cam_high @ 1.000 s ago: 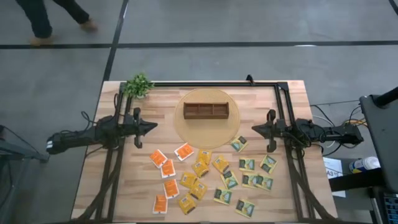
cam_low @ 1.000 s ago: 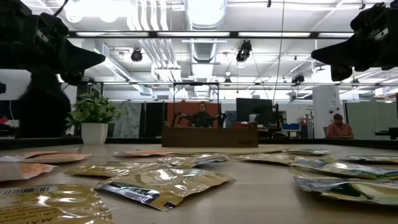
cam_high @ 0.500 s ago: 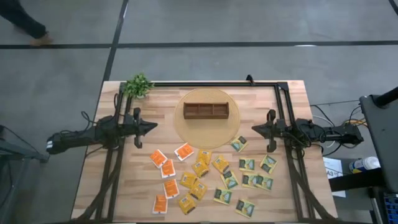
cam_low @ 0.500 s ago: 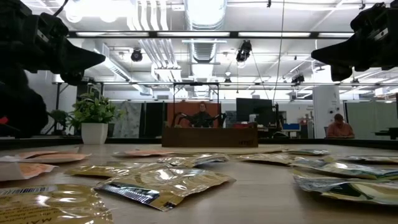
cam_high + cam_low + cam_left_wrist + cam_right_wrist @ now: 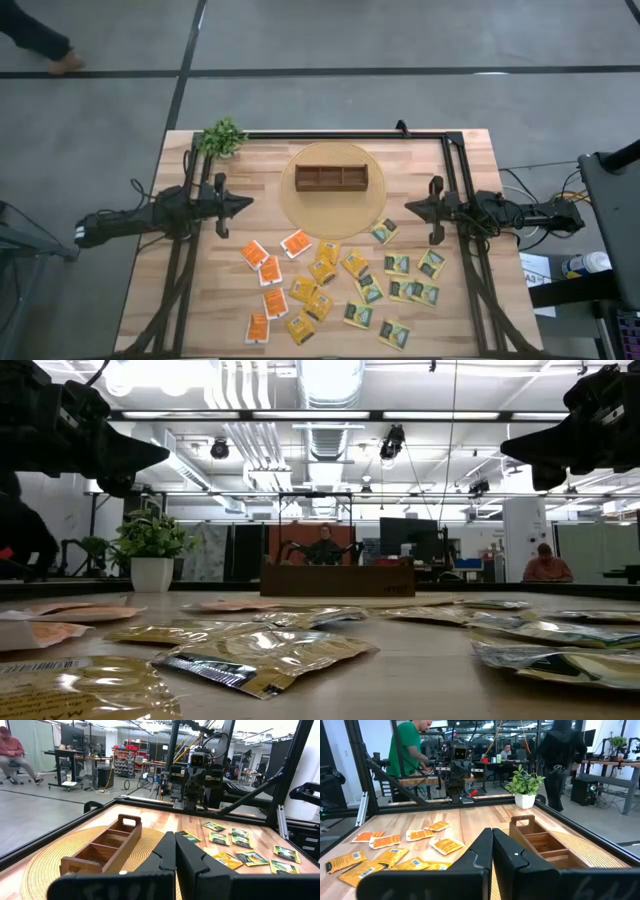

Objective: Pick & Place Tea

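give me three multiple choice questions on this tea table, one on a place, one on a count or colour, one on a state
1. Where does the wooden box sit?
A on the round woven mat
B among the sachets
C beside the plant

2. How many compartments has the box?
A two
B three
C five

3. How are the two grippers?
A both shut, holding nothing
B left holds a sachet
C both wide open

Answers:
1 A, the mat rings the box in the high view.
2 B, two dividers show.
3 A, the left gripper and right gripper have fingers pressed together, and the tea sachets lie loose on the table.
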Controlling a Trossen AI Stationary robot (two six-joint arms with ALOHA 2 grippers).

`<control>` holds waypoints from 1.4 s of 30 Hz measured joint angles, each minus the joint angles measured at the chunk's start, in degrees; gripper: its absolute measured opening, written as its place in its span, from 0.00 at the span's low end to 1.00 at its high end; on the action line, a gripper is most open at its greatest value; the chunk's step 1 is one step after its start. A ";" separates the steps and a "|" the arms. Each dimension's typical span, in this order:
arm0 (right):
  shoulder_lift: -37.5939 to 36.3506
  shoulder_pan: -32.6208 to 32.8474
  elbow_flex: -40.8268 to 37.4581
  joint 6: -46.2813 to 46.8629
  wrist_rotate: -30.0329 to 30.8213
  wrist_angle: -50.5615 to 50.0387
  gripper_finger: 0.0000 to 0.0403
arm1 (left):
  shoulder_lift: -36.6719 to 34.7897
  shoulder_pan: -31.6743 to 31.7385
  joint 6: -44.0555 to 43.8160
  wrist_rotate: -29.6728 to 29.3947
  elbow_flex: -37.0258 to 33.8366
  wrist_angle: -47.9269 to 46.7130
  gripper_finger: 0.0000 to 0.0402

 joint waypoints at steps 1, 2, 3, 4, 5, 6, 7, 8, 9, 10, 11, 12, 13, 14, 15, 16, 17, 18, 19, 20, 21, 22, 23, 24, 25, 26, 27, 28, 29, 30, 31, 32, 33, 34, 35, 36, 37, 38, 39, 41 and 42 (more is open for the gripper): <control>0.02 0.00 0.00 -0.09 -0.01 0.00 0.02 | -0.01 0.00 0.02 0.00 0.00 0.01 0.00; 0.02 0.00 0.00 -0.10 0.00 0.00 0.02 | 0.00 -0.01 0.00 0.00 0.00 0.00 0.00; 0.02 0.00 0.00 -0.10 0.00 0.00 0.02 | -0.01 0.00 0.01 0.00 0.00 0.00 0.00; 0.01 0.00 0.01 -0.11 -0.02 0.00 0.02 | 0.00 0.00 0.00 0.00 0.00 0.00 0.00; 0.02 0.00 0.00 -0.13 0.00 0.00 0.02 | 0.00 -0.02 0.02 0.00 0.00 0.00 0.00; 0.01 0.00 0.00 -0.13 -0.01 0.00 0.02 | 0.00 -0.01 0.02 0.00 0.00 0.00 0.00; 0.01 0.00 0.00 -0.13 -0.01 0.00 0.02 | 0.00 -0.01 0.01 0.00 0.00 0.01 0.00; 0.01 0.00 0.00 -0.13 -0.01 0.00 0.02 | -0.01 -0.02 0.00 0.00 0.00 0.00 0.00; 0.00 0.00 0.00 -0.13 -0.02 0.00 0.02 | -0.02 0.00 0.01 0.00 0.00 0.01 0.00; 0.00 0.00 0.00 -0.13 0.00 0.00 0.02 | -0.01 0.00 0.01 0.00 0.00 0.00 0.00; 0.02 0.00 0.00 -0.13 -0.02 0.00 0.02 | 0.00 -0.01 0.02 0.00 0.00 0.00 0.00; 0.02 0.00 0.00 -0.13 -0.02 0.00 0.02 | -0.02 -0.02 0.02 0.00 0.00 0.00 0.00; 0.00 0.00 0.00 -0.13 0.00 0.00 0.02 | -0.02 0.00 0.02 0.00 0.00 0.01 0.00; 0.01 0.00 0.00 -0.13 -0.01 0.03 0.02 | 0.00 -0.01 0.02 0.00 0.00 0.00 0.00; 0.01 0.00 0.00 -0.14 0.00 0.13 0.02 | -0.01 0.00 0.01 0.00 0.00 0.01 0.00; 0.00 -0.01 0.00 -0.13 0.04 0.32 0.02 | -0.01 0.00 0.01 0.00 0.00 0.00 0.00; 0.02 0.00 0.00 -0.03 0.20 0.56 0.02 | -0.01 -0.01 0.00 0.00 0.00 0.00 0.00; 0.00 0.00 0.00 0.31 0.26 0.74 0.02 | 0.00 -0.01 0.01 0.00 0.00 0.02 0.00; 0.01 0.00 0.01 0.92 0.35 1.16 0.02 | 0.00 -0.01 0.02 0.00 0.00 0.01 0.00; 0.02 0.00 0.00 2.27 0.35 1.79 0.02 | 0.00 -0.02 0.02 0.00 0.00 0.00 0.00; 0.02 -0.02 0.00 4.00 0.37 2.64 0.02 | 0.00 -0.02 0.02 0.00 0.00 0.00 0.00; 0.02 -0.02 0.00 5.76 0.40 3.83 0.02 | -0.01 -0.02 0.01 0.00 0.00 0.01 0.00; 0.02 -0.02 0.00 7.38 0.43 5.17 0.02 | -0.01 -0.01 0.02 0.00 0.00 0.00 0.00; 0.02 -0.01 0.00 8.85 0.44 6.61 0.02 | -0.02 0.00 0.02 0.00 0.00 0.00 0.00; 0.02 -0.02 0.00 10.08 0.46 8.31 0.02 | -0.01 -0.01 0.00 0.00 0.00 0.00 0.00; 0.02 -0.02 0.00 10.98 0.55 10.31 0.02 | -0.01 -0.01 0.00 0.00 0.00 0.00 0.00; 0.02 -0.02 0.00 11.46 0.57 12.36 0.02 | -0.02 0.00 0.00 0.00 0.00 0.00 0.00; 0.02 -0.02 0.00 11.60 0.57 14.51 0.02 | -0.01 0.00 0.01 0.00 0.00 0.00 0.00; 0.00 -0.02 0.00 11.67 0.64 16.68 0.02 | 0.00 -0.02 0.02 0.00 0.00 0.00 0.00; 0.00 0.00 0.00 11.73 1.04 18.79 0.02 | -0.01 -0.01 0.01 0.00 0.00 0.00 0.00; 0.00 -0.01 0.00 12.22 1.98 20.95 0.02 | -0.01 -0.02 0.02 0.00 0.00 0.00 0.00; 0.00 -0.01 0.00 12.85 3.14 23.19 0.02 | -0.02 -0.02 0.01 0.00 0.00 0.00 0.00; 0.00 -0.02 0.00 13.35 4.42 25.43 0.02 | 0.00 -0.01 0.02 0.00 0.00 0.00 0.00; 0.00 -0.02 0.00 13.61 5.60 27.66 0.02 | 0.00 -0.01 0.02 0.00 0.00 0.00 0.00; 0.00 -0.02 0.00 13.51 6.66 29.89 0.02 | 0.00 0.00 0.01 0.00 0.00 0.00 0.00; 0.00 -0.02 0.00 13.16 7.28 31.90 0.02 | 0.00 -0.01 0.00 0.00 0.00 0.00 0.00; 0.00 -0.04 0.00 12.98 7.94 33.96 0.02 | 0.00 -0.02 0.00 0.00 0.00 0.00 0.00; 0.00 -0.03 0.00 12.83 8.09 36.00 0.02 | 0.00 0.00 0.02 0.00 0.00 0.00 0.00; 0.00 -0.02 0.00 13.02 8.10 37.94 0.02 | -0.01 -0.02 0.00 0.00 0.00 0.00 0.00; -0.01 -0.02 0.40 13.96 8.09 40.37 0.02 | 0.00 -0.01 0.01 0.00 0.00 0.00 0.00; -0.03 -0.02 1.06 14.32 8.10 40.39 0.02 | 0.00 0.00 0.00 0.00 0.00 0.00 0.00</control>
